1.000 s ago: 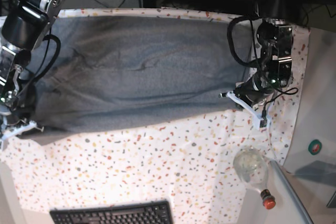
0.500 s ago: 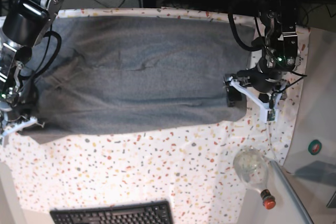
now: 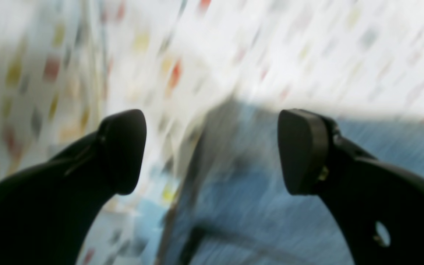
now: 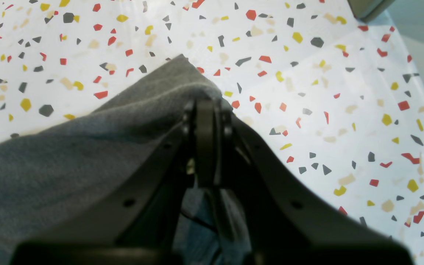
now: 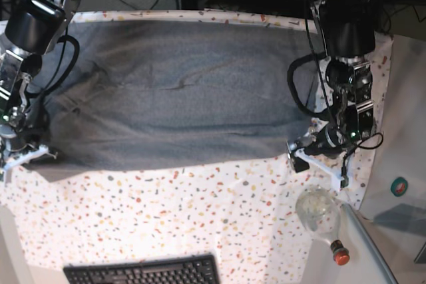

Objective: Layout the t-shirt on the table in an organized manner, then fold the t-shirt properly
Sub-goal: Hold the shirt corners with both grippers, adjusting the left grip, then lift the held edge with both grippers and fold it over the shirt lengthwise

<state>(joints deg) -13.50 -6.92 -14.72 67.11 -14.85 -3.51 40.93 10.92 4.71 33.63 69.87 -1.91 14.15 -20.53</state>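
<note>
Right gripper pinches the t-shirt corner; left gripper spread wide.

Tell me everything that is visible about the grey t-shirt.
The t-shirt is heather dark-grey soft fabric, spread wide and mostly flat with light wrinkles across the far part of the table. The right gripper is shut on one corner. The left gripper stands open at the opposite end, holding nothing.
</note>
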